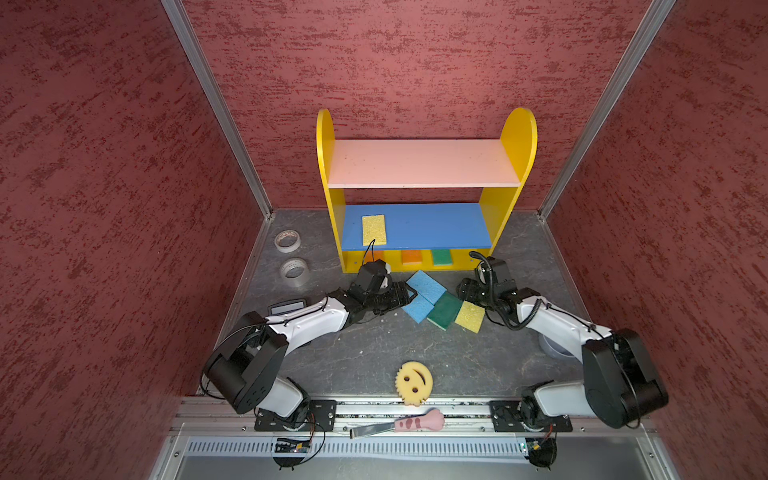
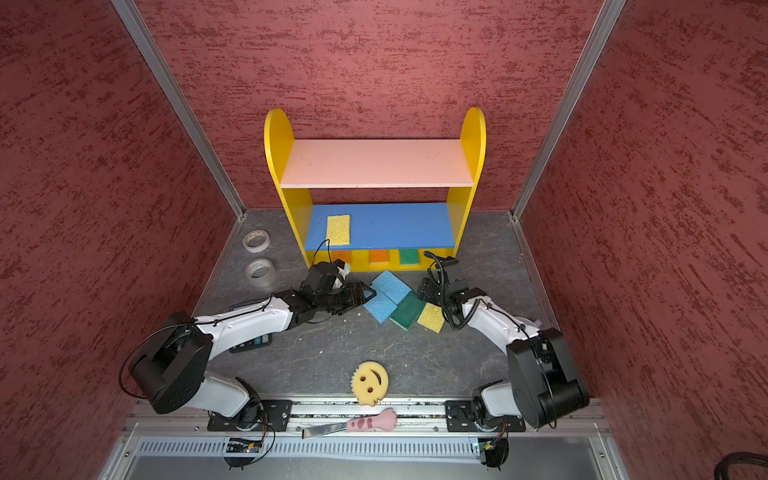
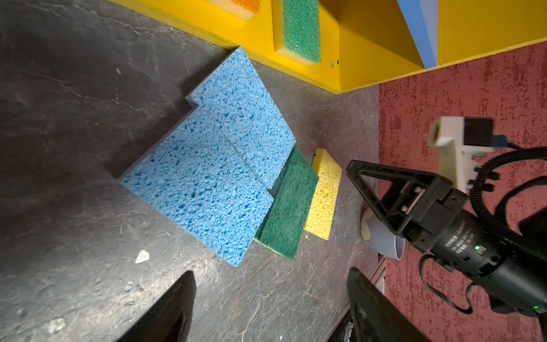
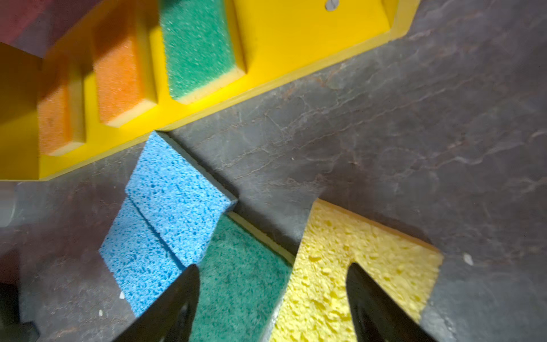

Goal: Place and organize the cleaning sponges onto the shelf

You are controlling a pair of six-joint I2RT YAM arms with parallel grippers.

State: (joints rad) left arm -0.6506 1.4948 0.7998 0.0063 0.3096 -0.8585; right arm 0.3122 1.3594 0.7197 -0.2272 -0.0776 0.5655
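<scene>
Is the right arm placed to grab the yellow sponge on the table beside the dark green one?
Probably yes: the right gripper hangs over the yellow sponge with jaws open and nothing on top of it, though the green sponge crowds one side.

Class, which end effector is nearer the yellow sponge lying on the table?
Right. The right end effector hangs over the yellow sponge; the left end effector sits beside the blue sponges.

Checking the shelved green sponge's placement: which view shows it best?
The right wrist view: the green sponge lies sharp and close on the shelf base. The left wrist view shows it smaller; both top views show only its front end under the blue board.
</scene>
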